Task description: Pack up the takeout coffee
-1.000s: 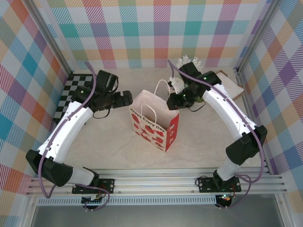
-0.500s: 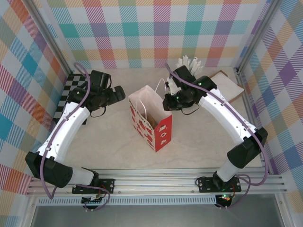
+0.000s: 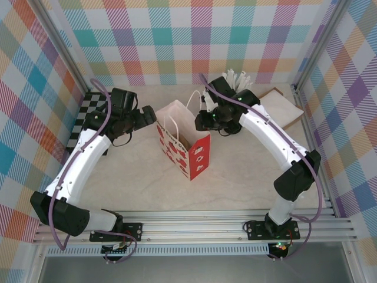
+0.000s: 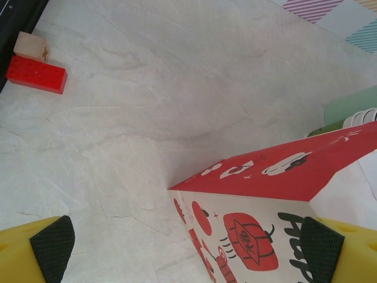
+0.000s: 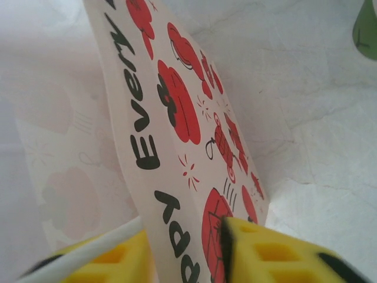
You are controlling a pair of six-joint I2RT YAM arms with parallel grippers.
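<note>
Centrally, paper bag (image 3: 199, 156) stands upright on table (image 3: 247, 183), mouth open, red side panel toward near-R. R gripper (image 5: 184, 231): jaws part-open, straddling one bag wall at its top edge, one finger outside on the printed face, the other inside by the white cord handle (image 5: 88, 250). Whether the pads press the paper cannot be told. L gripper (image 4: 187, 244): jaws spread wide, empty, w/ the bag's corner seen below them; in top view it sits just beside the bag's L edge.

Re takeout coffee: place uncertain. Past the bag's top edge, next to the pale-green holder (image 4: 353, 105), a dark-green sliver (image 4: 330, 127) may be its cup. If so, it lies across the bag from the L jaws, outside both grips. A similar green patch (image 5: 368, 29) sits on the table, well apart from the R fingers. Red block (image 4: 36, 75) and wooden cube (image 4: 30, 46) lie side by side near the dark mat (image 4: 12, 23).
</note>
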